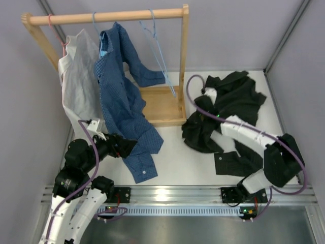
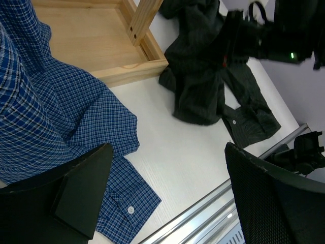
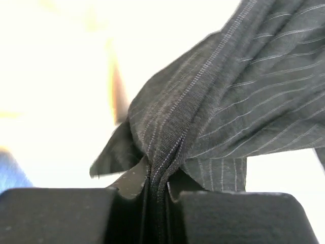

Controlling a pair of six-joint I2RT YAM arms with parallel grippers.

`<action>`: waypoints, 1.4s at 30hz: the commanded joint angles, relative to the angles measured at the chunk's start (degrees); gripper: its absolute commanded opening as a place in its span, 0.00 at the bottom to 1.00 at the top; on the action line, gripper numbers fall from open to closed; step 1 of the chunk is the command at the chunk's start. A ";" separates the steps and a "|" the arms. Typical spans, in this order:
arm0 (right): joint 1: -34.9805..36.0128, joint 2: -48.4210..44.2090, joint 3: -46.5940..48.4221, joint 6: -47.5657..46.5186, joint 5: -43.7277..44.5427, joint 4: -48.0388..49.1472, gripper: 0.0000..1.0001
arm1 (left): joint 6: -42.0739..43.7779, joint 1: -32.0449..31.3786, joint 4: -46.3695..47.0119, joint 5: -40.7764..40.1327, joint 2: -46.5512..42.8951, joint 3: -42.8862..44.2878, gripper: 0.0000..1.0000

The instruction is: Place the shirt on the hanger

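Clamping a bunched fold of the black pinstriped button-up shirt point(image 1: 238, 94) in the right pincer point(image 3: 155, 178), pressed tight on cloth. Lies heaped on the white tabletop point(image 1: 177, 162), right of the wooden rack point(image 1: 162, 108). Looks soft, light, floppy; probably best gripped at collar or shoulders. Beyond, hanging bare from the rail point(image 1: 106, 18): thin light-blue wire hanger point(image 1: 164, 60). Over at the left pincer point(image 2: 170, 183): gaping wide, empty.

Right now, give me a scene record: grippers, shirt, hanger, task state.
right gripper: shut on a fold of the black pinstriped button-up shirt
shirt state: crumpled on the white table
left gripper: open, holding nothing, by the blue checked shirt cuff
hanger: thin light-blue wire hanger, bare, hooked on the wooden rail
task state: shirt not yet on hanger
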 commanded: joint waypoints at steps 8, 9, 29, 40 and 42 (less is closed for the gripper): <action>13.51 -21.59 -9.09 10.57 10.30 -5.08 0.99 | 1.09 0.57 3.46 1.02 1.12 -0.28 0.94; 9.75 -25.73 -9.27 7.17 9.34 -5.54 1.00 | 0.91 0.48 3.46 0.76 0.95 -0.28 0.94; -33.53 30.13 37.56 -5.09 -36.19 2.81 0.79 | 0.91 0.57 3.46 0.67 1.56 -0.37 0.93; -32.47 18.56 24.35 -5.00 -37.95 14.84 0.00 | 1.44 0.92 3.55 2.25 3.23 -0.28 0.93; -32.39 9.71 16.88 -4.74 -37.69 16.34 0.00 | 1.35 1.01 3.73 2.34 2.97 -0.37 0.93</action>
